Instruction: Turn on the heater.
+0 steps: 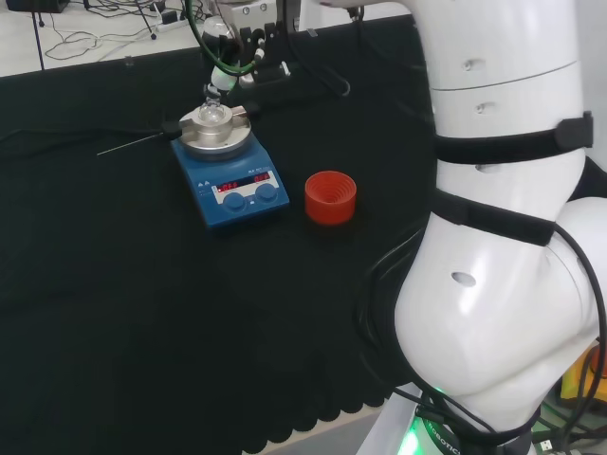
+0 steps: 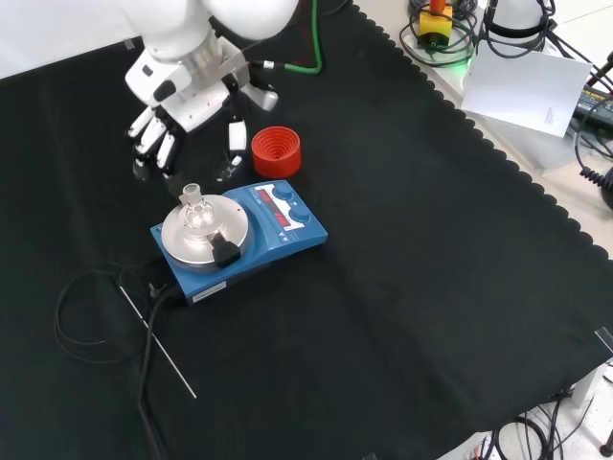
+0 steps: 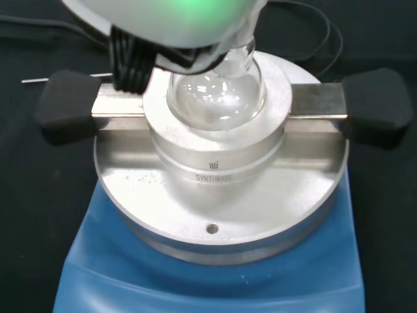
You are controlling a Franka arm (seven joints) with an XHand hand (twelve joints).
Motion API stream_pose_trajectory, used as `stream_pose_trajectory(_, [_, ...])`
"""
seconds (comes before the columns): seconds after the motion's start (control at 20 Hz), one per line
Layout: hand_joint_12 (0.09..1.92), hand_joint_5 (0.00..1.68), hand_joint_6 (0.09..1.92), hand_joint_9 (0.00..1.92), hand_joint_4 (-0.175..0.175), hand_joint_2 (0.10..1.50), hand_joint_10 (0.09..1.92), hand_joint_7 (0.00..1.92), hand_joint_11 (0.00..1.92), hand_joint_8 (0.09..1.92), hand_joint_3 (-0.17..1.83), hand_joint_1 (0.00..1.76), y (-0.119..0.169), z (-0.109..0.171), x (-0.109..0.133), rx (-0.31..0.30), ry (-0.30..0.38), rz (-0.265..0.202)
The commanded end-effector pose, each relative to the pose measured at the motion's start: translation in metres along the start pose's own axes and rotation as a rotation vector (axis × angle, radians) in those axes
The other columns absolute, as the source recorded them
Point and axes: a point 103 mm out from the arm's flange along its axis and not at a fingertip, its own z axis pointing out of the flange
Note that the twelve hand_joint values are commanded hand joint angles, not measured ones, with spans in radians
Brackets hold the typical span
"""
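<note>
The blue heater [image 1: 230, 186] [image 2: 251, 237] stands mid-cloth, its two front displays glowing red above two blue knobs [image 1: 267, 193]. On its round metal plate [image 3: 215, 215] sits a metal block holding a clear round flask [image 1: 211, 115] [image 2: 196, 213] [image 3: 215, 94]. The hand [image 2: 182, 113] [image 1: 221, 76] hovers open just beyond the flask, fingers [image 2: 165, 149] hanging straight down and touching nothing. A blurred white part of the hand [image 3: 176, 19] shows over the flask in the wrist view.
A red ribbed ring stand [image 1: 330, 197] [image 2: 276, 150] sits beside the heater's knob end. A thin metal rod [image 2: 158, 340] and black cable [image 2: 72, 307] lie on the cloth by the heater's back. White paper [image 2: 522, 86] lies past the cloth's edge.
</note>
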Motion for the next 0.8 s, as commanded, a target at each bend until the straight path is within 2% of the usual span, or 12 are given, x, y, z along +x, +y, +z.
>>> stream_pose_trajectory(0.05, [1.4, 0.65, 0.83, 0.45, -0.059, 0.55, 0.71, 0.18, 0.19, 0.75, 0.68, 1.01, -0.043, -0.026, -0.004, -0.06, 0.0, 0.034])
stream_pose_trajectory(0.3, [1.4, 0.65, 0.82, 0.46, -0.061, 0.56, 0.72, 0.19, 0.2, 0.75, 0.68, 1.01, -0.08, -0.027, 0.001, -0.075, 0.018, 0.05])
stream_pose_trajectory(0.4, [1.4, 0.66, 0.83, 0.48, -0.062, 0.56, 0.72, 0.21, 0.22, 0.76, 0.68, 1.01, -0.093, -0.02, 0.001, -0.06, 0.029, 0.057])
stream_pose_trajectory(0.65, [1.33, 0.68, 0.84, 0.81, -0.085, 0.63, 0.65, 0.6, 0.44, 0.77, 0.76, 1.02, -0.13, 0.01, -0.002, -0.012, 0.047, 0.069])
stream_pose_trajectory(0.8, [1.31, 0.69, 0.83, 0.92, -0.093, 0.64, 0.63, 0.74, 0.52, 0.78, 0.77, 1.02, -0.146, 0.025, 0.001, 0.02, 0.04, 0.071])
